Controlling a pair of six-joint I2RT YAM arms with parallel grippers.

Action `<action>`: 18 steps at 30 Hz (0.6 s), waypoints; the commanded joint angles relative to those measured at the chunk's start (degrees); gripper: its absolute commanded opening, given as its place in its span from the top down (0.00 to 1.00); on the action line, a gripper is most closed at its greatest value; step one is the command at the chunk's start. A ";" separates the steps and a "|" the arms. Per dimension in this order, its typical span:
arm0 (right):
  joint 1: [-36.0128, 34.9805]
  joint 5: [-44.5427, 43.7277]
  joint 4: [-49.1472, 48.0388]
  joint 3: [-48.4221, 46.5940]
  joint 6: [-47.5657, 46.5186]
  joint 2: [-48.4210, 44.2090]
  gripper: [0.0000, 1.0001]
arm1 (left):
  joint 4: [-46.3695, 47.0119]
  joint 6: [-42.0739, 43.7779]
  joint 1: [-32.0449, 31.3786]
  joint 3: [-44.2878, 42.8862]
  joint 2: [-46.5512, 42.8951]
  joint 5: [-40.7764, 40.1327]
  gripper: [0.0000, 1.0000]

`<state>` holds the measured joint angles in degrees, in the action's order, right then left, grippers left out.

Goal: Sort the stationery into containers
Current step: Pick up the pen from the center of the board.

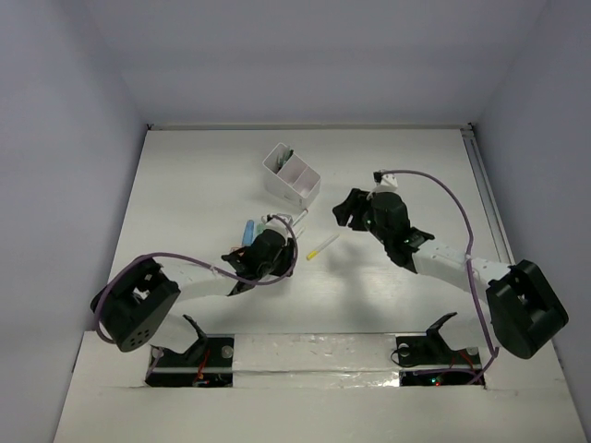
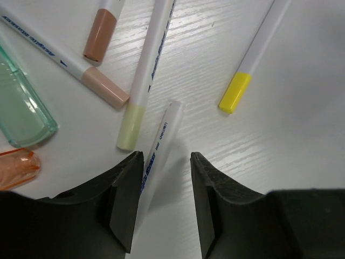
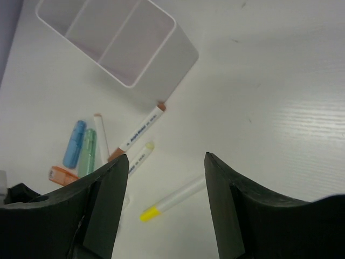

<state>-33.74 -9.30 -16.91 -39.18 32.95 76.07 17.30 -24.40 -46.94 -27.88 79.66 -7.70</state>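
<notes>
The white three-compartment box (image 1: 292, 175) stands at mid-table; it also shows in the right wrist view (image 3: 116, 40). My left gripper (image 1: 268, 242) is open and low over the table. A white pen with blue lettering (image 2: 159, 143) lies between its jaws, against the left finger (image 2: 126, 199). Beside it lie a pale-yellow-tipped pen (image 2: 145, 81), a yellow-tipped pen (image 2: 253, 59), two brown-tipped pens (image 2: 59, 62), a green chunky piece (image 2: 21, 113) and an orange one (image 2: 16, 167). My right gripper (image 1: 349, 208) is open and empty, above the yellow-tipped pen (image 3: 172, 200).
A blue chunky piece (image 3: 74, 143) lies left of the green one (image 3: 89, 151). A dark thin thing (image 1: 288, 153) shows at the box's far corner. Purple cables run along both arms. The table's raised edge (image 1: 480, 175) runs along the right.
</notes>
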 commanded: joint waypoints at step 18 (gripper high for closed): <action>-0.01 -4.50 7.24 3.76 0.54 -10.06 0.38 | -7.89 -3.10 -6.41 -7.63 11.13 -7.85 0.72</action>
<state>-33.74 -11.73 -10.55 -35.73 33.47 67.70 16.84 -26.04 -51.83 -35.27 88.33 -13.65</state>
